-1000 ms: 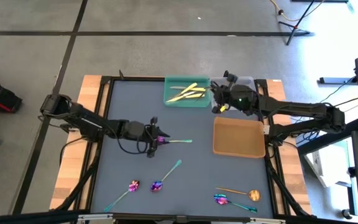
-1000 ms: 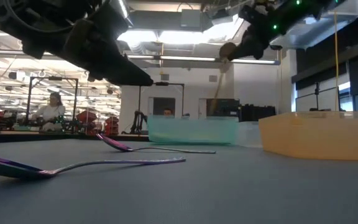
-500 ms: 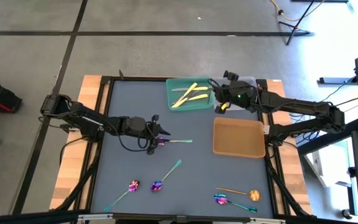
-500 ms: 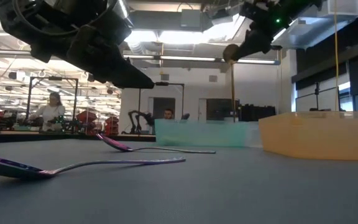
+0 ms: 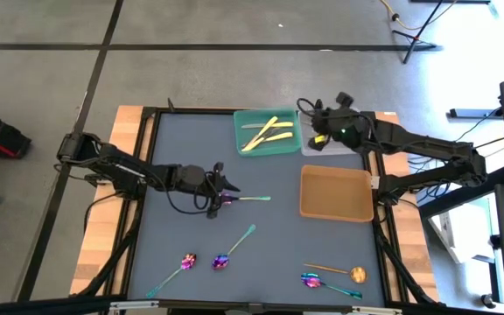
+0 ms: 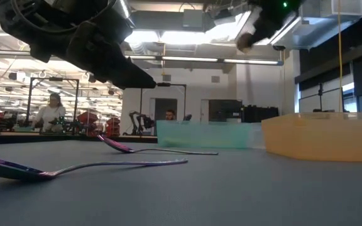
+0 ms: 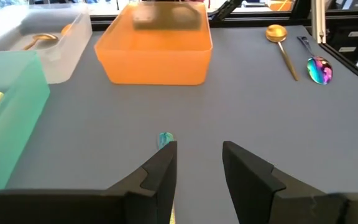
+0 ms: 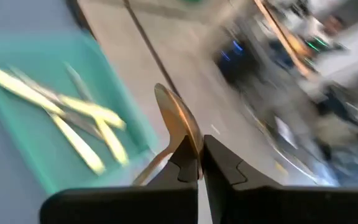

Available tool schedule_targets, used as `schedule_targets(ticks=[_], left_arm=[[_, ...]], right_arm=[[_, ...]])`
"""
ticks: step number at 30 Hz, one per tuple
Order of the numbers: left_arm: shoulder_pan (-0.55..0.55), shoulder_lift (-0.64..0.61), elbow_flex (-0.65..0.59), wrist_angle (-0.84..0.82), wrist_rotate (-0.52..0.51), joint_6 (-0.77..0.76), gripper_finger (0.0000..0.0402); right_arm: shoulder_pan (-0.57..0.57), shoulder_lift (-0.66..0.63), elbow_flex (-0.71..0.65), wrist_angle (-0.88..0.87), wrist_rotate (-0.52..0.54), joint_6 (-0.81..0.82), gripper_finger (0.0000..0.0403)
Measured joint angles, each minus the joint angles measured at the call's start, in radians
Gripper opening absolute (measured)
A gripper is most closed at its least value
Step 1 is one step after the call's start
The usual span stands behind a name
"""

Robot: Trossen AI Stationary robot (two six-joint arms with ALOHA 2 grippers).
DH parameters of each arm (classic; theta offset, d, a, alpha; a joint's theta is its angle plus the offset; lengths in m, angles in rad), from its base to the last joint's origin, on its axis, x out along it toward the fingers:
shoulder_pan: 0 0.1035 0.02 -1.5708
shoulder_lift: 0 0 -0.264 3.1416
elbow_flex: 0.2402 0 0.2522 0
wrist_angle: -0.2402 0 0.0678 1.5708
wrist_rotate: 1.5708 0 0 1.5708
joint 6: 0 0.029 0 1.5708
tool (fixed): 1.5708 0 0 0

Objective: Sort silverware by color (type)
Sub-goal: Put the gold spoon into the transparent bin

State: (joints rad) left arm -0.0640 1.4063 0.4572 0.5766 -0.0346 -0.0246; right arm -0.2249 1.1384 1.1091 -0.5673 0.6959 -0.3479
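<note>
My right gripper (image 5: 316, 140) hangs over the grey tray (image 5: 350, 115) at the far right, shut on a copper-gold spoon (image 8: 178, 118). My left gripper (image 7: 199, 149) stands open at mid-table, just above a purple-blue spoon (image 5: 227, 199). That spoon lies flat, and its teal handle (image 7: 165, 139) shows beside one finger. Yellow-gold knives (image 5: 266, 133) lie in the green tray (image 5: 245, 117). More purple-blue spoons (image 5: 221, 261) and a copper-gold spoon (image 5: 355, 274) lie flat near the front edge. My right gripper pinches the copper-gold spoon between its two fingers at the base of the bowl (image 8: 191, 148). The bowl sticks out beyond the fingertips, and the handle (image 8: 149, 169) runs back beside one finger. The spoon is lifted clear, high over the trays.
An orange tray (image 5: 335, 214) stands right of centre, below the right arm. In the left wrist view the grey tray (image 7: 73, 31) holds a gold spoon (image 7: 39, 40). A person sits far off in the room behind the table.
My right gripper has risen and gone toward the far right, over the grey tray, and has turned at the wrist with the spoon still in its shut fingers. The green tray has slid a little toward the right, and its knives lie differently.
</note>
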Motion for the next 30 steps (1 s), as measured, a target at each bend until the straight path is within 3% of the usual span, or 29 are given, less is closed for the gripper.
schedule_targets(ticks=[3,9,15,21,25,30], left_arm=[[-0.01,0.0,0.0,0.0,-0.004,-0.017,0.0124],[-0.011,0.0,0.0,0.0,-0.008,-0.052,0.0124],[-0.021,0.0,0.0,0.003,-0.009,-0.078,0.0124],[-0.055,0.0,0.0,0.031,-0.009,-0.079,0.0124],[-0.081,0.0,0.001,0.05,-0.009,-0.079,0.0124],[-0.114,0.0,0.001,0.069,-0.074,-0.079,0.0124]], right_arm=[[-0.028,0.001,0.0,-0.08,0.063,0.022,0.0002],[-0.163,0.01,-0.048,-0.17,0.027,0.087,0.0002],[-0.303,0.01,-0.143,-0.119,-0.026,0.071,0.0002],[-0.359,0.03,-0.17,-0.051,-0.072,0.061,0.0003],[-0.384,0.059,-0.17,-0.055,-0.179,0.112,0.0003],[-0.408,0.093,-0.17,-0.058,-0.191,0.138,0.0049]])
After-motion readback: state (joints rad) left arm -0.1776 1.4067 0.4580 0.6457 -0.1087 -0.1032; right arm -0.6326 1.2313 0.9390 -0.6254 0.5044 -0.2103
